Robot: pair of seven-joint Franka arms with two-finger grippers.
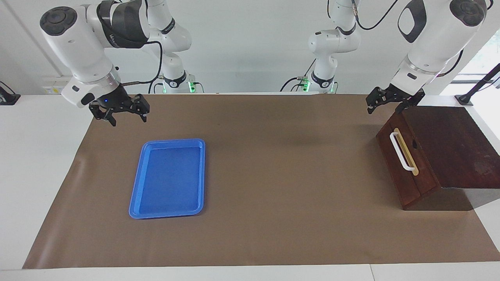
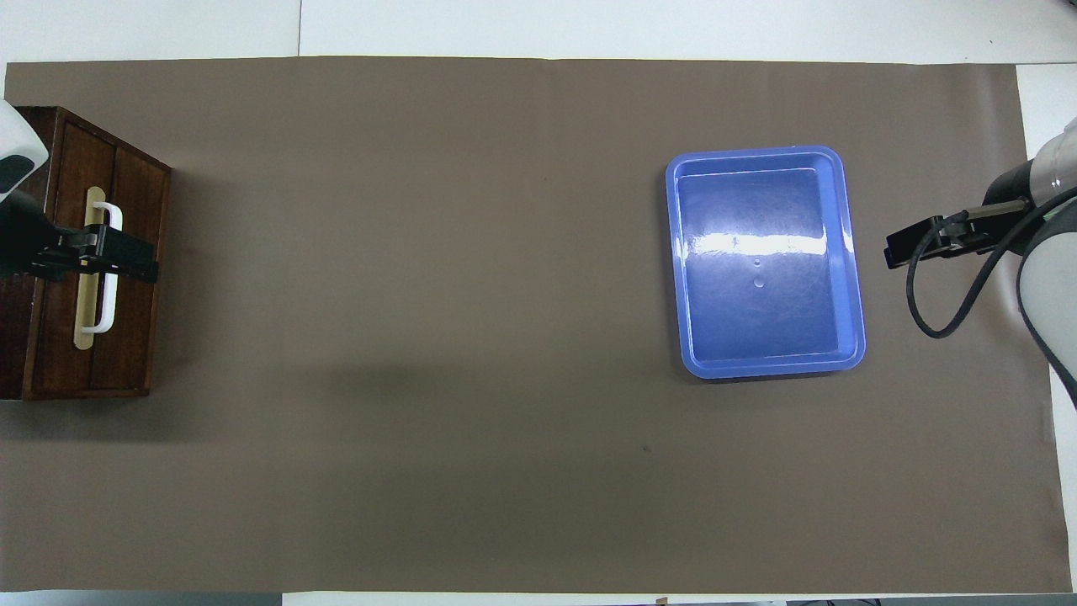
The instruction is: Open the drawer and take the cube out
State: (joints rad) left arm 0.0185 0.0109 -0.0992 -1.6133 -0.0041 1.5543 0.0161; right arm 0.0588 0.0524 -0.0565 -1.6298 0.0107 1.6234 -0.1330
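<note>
The drawer (image 1: 425, 164) is closed in the dark wooden box (image 1: 449, 144) at the left arm's end of the table. Its white bar handle (image 1: 402, 152) faces the table's middle. The cube is hidden. My left gripper (image 1: 384, 105) hangs open and holds nothing, above the box's handle side. In the overhead view my left gripper (image 2: 143, 261) covers the handle (image 2: 108, 286) of the drawer (image 2: 135, 337). My right gripper (image 1: 127, 118) waits open over the mat at the right arm's end, and my right gripper (image 2: 892, 252) is beside the blue tray.
A blue tray (image 1: 134, 195) with nothing in it lies on the brown mat (image 1: 273, 175) toward the right arm's end, and the tray (image 2: 850, 252) also shows from overhead. White table borders the mat.
</note>
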